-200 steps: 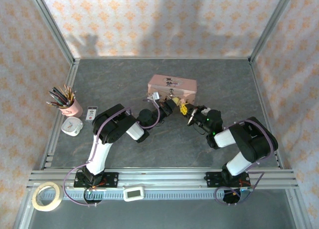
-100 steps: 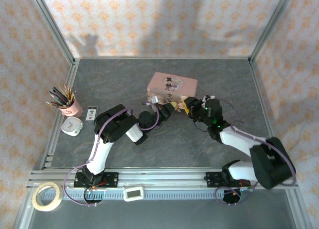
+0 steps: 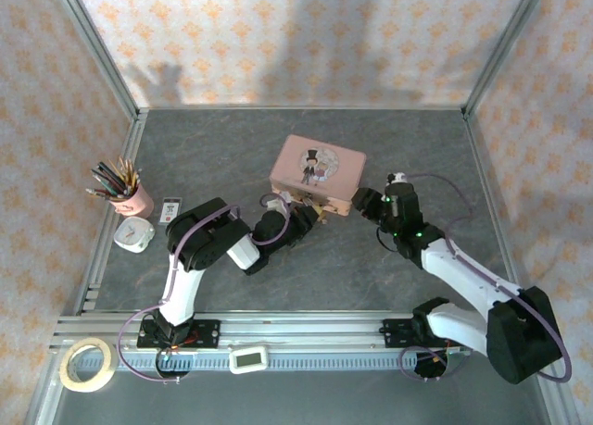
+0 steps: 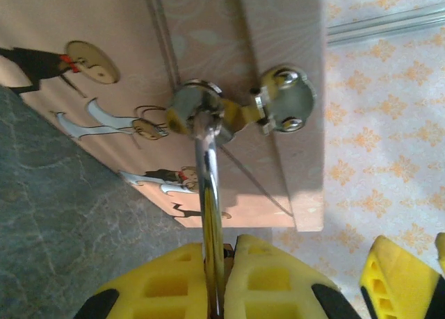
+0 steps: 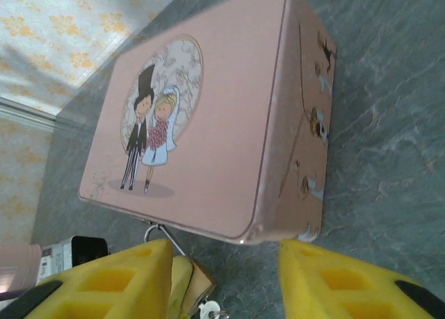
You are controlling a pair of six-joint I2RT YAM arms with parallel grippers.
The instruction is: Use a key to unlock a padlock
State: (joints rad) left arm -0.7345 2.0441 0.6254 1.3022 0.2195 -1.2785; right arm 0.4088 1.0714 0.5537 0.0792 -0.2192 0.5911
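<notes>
- Silvery-shackled tiny brass-coloured padlock (image 4: 208, 201): my left claw (image 4: 221, 258) clenches its shackle, steadying it for unlocking.
- My right claw (image 5: 224, 263) stands spread, empty, beside the pink picture tin (image 5: 208, 124).

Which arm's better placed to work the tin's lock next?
Left, likely: left fingers are shut on the silvery rod reaching the tin's latch; right fingers stand open, back from the tin, gripping nothing.

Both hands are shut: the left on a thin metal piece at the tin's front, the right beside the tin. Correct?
No: the right hand is open, its fingers apart, as the right wrist view shows. The left hand is shut on the thin metal piece at the front of the tin.
</notes>
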